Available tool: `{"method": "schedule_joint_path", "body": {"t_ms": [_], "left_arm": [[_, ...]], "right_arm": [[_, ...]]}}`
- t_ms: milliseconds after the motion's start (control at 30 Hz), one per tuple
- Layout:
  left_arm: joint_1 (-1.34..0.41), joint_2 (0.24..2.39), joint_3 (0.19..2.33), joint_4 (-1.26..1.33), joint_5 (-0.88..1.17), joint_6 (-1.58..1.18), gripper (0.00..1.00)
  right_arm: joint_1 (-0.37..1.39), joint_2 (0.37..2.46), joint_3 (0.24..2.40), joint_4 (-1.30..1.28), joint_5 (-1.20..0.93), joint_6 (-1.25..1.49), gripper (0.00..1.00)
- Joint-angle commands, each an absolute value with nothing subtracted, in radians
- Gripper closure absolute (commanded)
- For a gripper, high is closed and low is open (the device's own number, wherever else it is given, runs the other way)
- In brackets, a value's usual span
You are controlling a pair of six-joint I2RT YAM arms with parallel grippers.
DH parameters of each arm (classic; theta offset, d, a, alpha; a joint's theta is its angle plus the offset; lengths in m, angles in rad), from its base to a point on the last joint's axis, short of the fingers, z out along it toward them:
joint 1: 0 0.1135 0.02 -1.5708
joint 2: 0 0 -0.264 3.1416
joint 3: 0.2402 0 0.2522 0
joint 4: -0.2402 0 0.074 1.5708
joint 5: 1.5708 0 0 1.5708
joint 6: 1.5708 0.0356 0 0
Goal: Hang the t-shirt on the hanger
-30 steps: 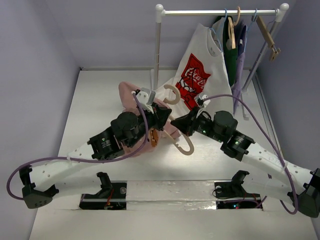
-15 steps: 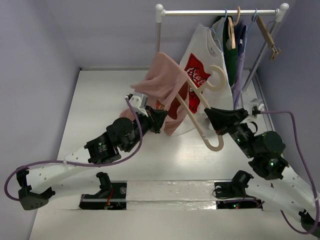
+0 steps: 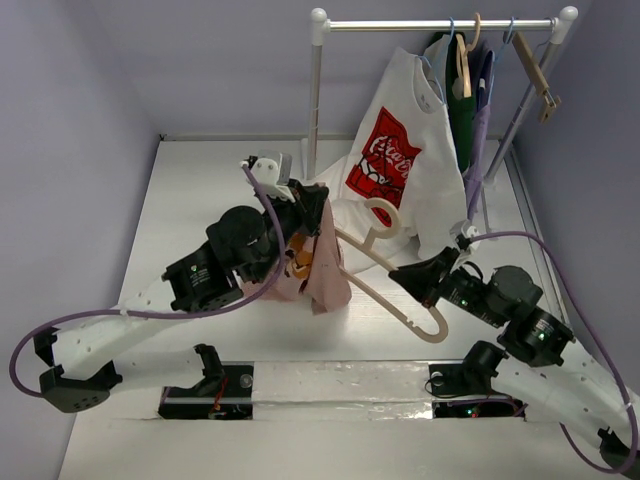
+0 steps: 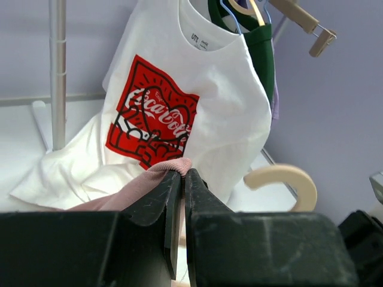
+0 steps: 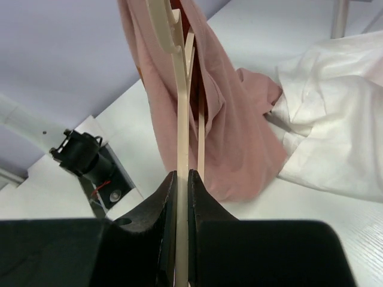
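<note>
Pinching t-shirt (image 3: 325, 270): left claw (image 4: 182, 174) | right claw (image 5: 182, 176) clamps hanger (image 5: 182, 119) | far end buried in t-shirt

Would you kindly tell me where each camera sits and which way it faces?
Top external: above, behind the bases, looking down the table toward the rack; both arms show.
Left wrist: past the left gripper, shut on the pink t-shirt, toward the white shirt.
Right wrist: looks along the hanger in the right gripper.
Both wrist views share the pink t-shirt.
</note>
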State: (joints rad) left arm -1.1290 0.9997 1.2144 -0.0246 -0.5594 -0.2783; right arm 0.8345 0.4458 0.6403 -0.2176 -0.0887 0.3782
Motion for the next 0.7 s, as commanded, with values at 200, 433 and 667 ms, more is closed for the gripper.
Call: {"method": "schedule_joint_path", "body": {"t_ms": [200, 433, 667], "left_arm": [[-1.085, 1.058, 1.342, -0.058, -0.522, -0.247, 1.00], [-1.075, 1.048, 1.312, -0.086, -0.514, -0.268, 1.00], [-1.075, 1.088, 1.308, -0.058, -0.365, -0.271, 1.00]], "right_arm": [[0.836, 0.370, 0.705, -0.247, -0.235, 0.341, 1.00], [0.836, 0.368, 0.842, -0.261, -0.203, 0.330, 1.00], [0.836, 0.566, 0.801, -0.063, -0.307, 0.380, 1.00]]}}
